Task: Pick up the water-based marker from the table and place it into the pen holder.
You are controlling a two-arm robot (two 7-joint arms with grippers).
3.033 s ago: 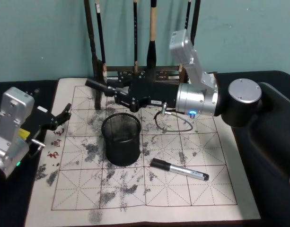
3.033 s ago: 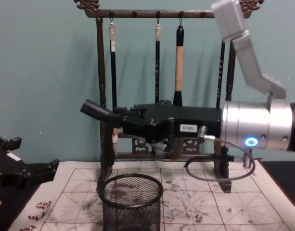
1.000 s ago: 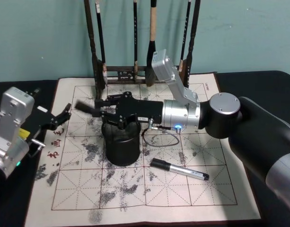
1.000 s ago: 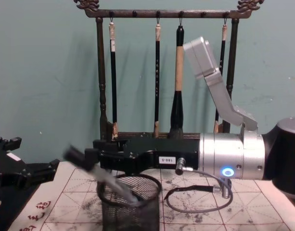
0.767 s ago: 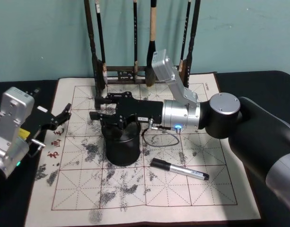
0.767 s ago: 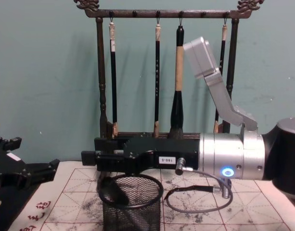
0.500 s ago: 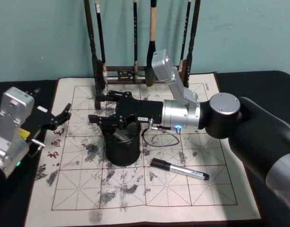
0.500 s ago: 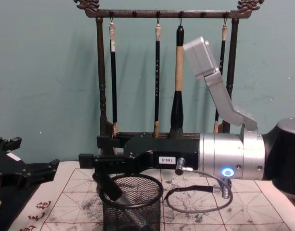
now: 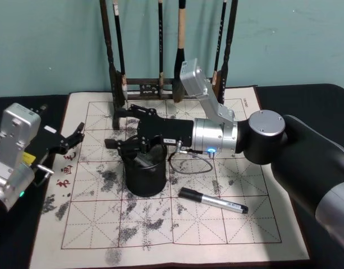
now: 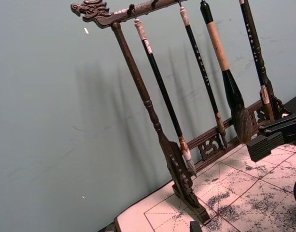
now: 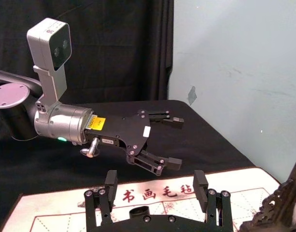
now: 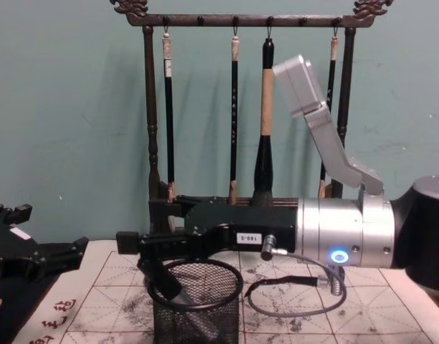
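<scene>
The black wire-mesh pen holder (image 9: 144, 180) stands on the ink-stained mat. A dark water-based marker (image 9: 142, 160) leans inside it; in the chest view its top (image 12: 164, 281) rests against the rim of the pen holder (image 12: 212, 309). My right gripper (image 9: 119, 128) hovers open just above the holder's left rim, with nothing between its fingers (image 12: 131, 240). In the right wrist view the right gripper (image 11: 155, 186) is spread wide over the marker's end (image 11: 139, 211). A second marker (image 9: 212, 200), black cap and grey body, lies on the mat right of the holder.
A tall dark wooden brush rack (image 9: 160, 84) with hanging brushes stands behind the holder. My left gripper (image 9: 74, 137) rests open at the mat's left edge, also seen as the left gripper (image 11: 168, 141). The gridded mat (image 9: 216, 235) covers the black table.
The right gripper, which held the marker tilted over the holder, has opened. The marker has dropped into the holder and leans there. The left arm has not moved.
</scene>
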